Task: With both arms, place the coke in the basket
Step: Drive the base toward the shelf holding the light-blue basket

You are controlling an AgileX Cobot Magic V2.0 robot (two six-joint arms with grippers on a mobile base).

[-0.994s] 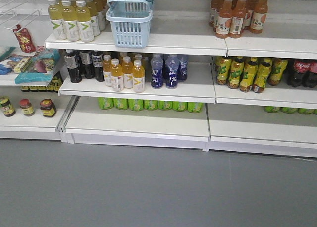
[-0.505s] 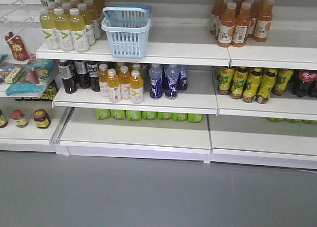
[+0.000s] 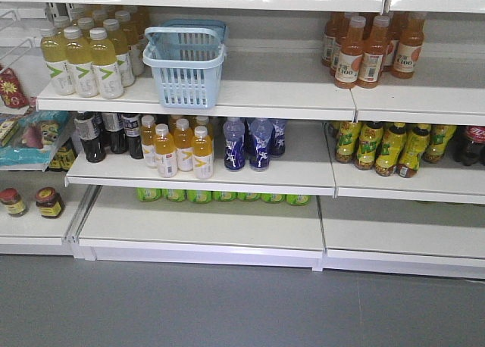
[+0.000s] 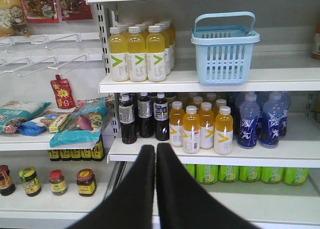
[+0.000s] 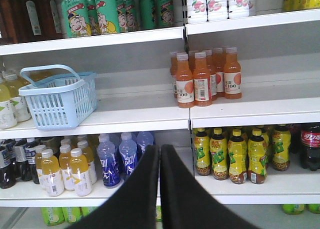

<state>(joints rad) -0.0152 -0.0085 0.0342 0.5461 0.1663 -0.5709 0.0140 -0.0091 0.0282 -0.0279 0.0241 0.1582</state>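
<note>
Right wrist view, right tool (image 5: 159, 151) clenched, left tool (image 4: 155, 150) clenched, coke (image 5: 311, 145) far right, basket (image 5: 59, 103) left

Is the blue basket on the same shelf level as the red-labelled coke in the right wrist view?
No, the basket stands one level higher than the coke, which sits at the far right below.

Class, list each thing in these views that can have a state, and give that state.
Left gripper, shut, empty.
Right gripper, shut, empty.
Coke, upright on its shelf, ungripped.
Basket, upright on the shelf, handle raised, no coke inside.
Juice bottles, upright, capped.
</note>
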